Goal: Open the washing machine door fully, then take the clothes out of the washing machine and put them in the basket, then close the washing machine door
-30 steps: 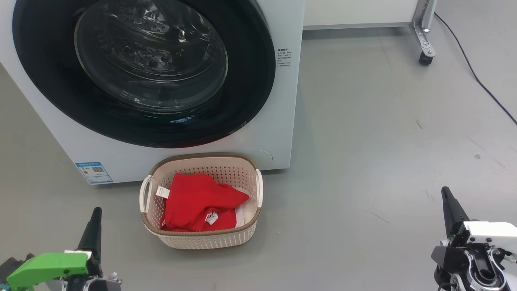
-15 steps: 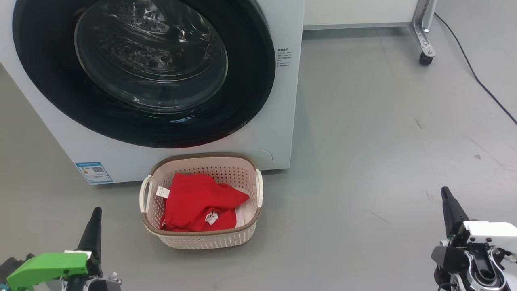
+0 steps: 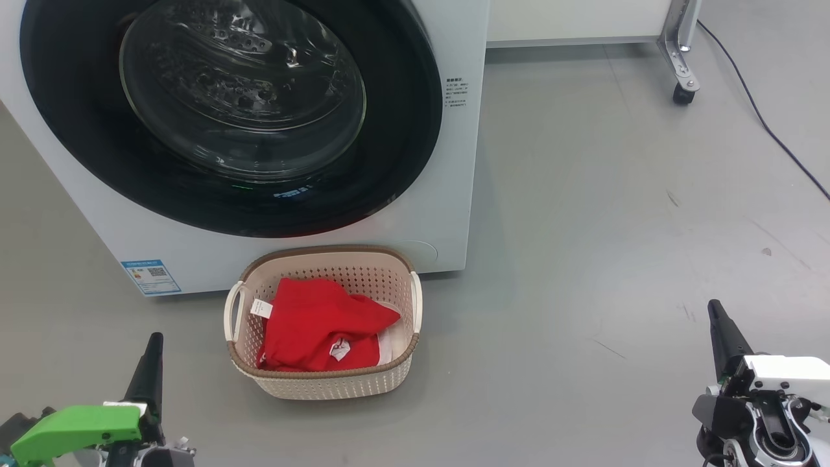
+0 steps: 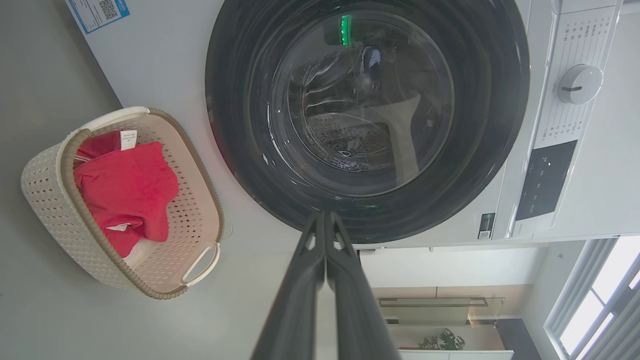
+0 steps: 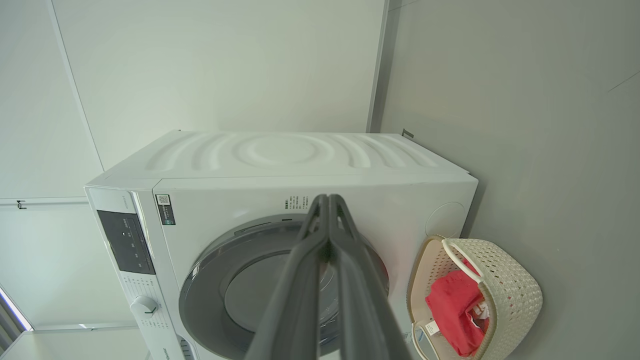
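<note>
The white washing machine [image 3: 454, 162] fills the upper left of the head view, and its round black washing machine door [image 3: 402, 149] with the glass bowl lies flush against the front. Through the glass only the steel drum shows. On the floor in front stands the cream basket [image 3: 324, 383], holding the red clothes [image 3: 318, 324] and a bit of white cloth. My left gripper [image 3: 154, 338] sits low at the left, shut and holding nothing, well short of the basket. My right gripper [image 3: 713, 305] rests at the lower right, shut too. The left wrist view shows the door [image 4: 500, 125] and the basket [image 4: 45, 200].
A metal frame leg on a castor [image 3: 682, 91] stands at the back right, and a black cable [image 3: 765, 123] runs across the grey floor beside it. The machine's control panel with a dial [image 4: 579, 84] shows in the left wrist view.
</note>
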